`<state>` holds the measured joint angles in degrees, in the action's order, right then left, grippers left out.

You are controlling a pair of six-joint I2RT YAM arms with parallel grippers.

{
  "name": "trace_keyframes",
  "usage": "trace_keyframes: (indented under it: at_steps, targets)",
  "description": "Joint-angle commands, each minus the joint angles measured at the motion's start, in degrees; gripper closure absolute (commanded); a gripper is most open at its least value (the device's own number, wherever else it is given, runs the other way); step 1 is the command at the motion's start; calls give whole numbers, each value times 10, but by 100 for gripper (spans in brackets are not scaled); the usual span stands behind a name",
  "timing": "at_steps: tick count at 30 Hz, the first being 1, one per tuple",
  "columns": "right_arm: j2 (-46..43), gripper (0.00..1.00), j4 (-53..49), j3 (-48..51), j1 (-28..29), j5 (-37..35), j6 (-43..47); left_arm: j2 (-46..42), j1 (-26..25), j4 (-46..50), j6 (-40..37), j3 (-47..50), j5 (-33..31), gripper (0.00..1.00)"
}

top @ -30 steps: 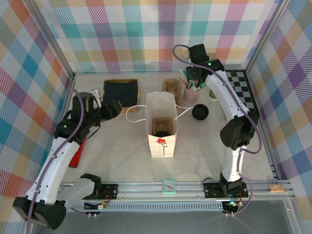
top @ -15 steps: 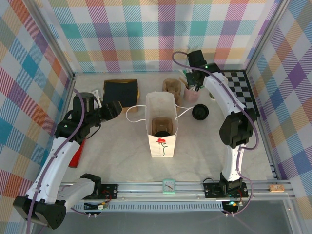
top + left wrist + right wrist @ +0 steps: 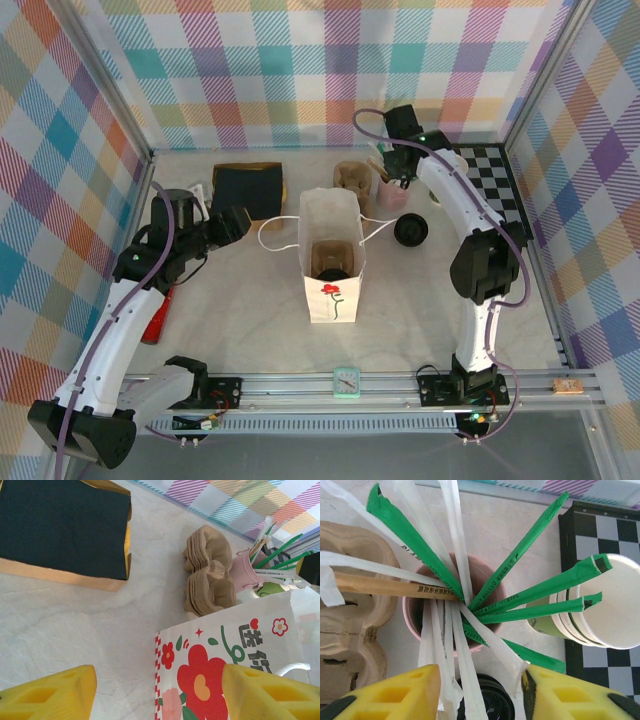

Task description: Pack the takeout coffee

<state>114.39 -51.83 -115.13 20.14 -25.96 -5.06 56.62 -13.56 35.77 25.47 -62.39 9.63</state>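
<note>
The takeout coffee (image 3: 334,270) sits down inside the white paper bag (image 3: 332,295), which stands open in the middle of the desk (image 3: 250,320). Only its black lid shows, with something brown around it. There is one bag, with a red flower on its front. Just behind the bag is a stack of brown cup trays (image 3: 207,575). Behind the bag and a bit to the right is one pink cup (image 3: 244,575) full of straws (image 3: 530,535) in green and white paper, too many to count well, plus one brown stick (image 3: 380,585). The right gripper (image 3: 481,680) hangs over that cup with its fingers apart; white straws run between them, but it grips nothing. Further right of the bag is a stack of lidless cups (image 3: 605,600) at the edge of a checked board (image 3: 600,525). Just right of the bag lies one black round thing (image 3: 410,231) that looks like a lid. Behind the bag to the left is one dark flat box (image 3: 60,525). The left gripper (image 3: 159,680) is left of the bag, fingers wide apart, holding nothing.
</note>
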Motion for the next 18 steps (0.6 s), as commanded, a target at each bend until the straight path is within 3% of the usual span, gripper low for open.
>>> trace_keyframes:
  at_steps: [1,18]
  targets:
    - [-24,51,-12,-29,-6,0,5,0,8,-9,-8,-5,8,33]
    - [-55,53,-18,-31,-11,4,-23,-1,9,0,-13,-12,3,33]
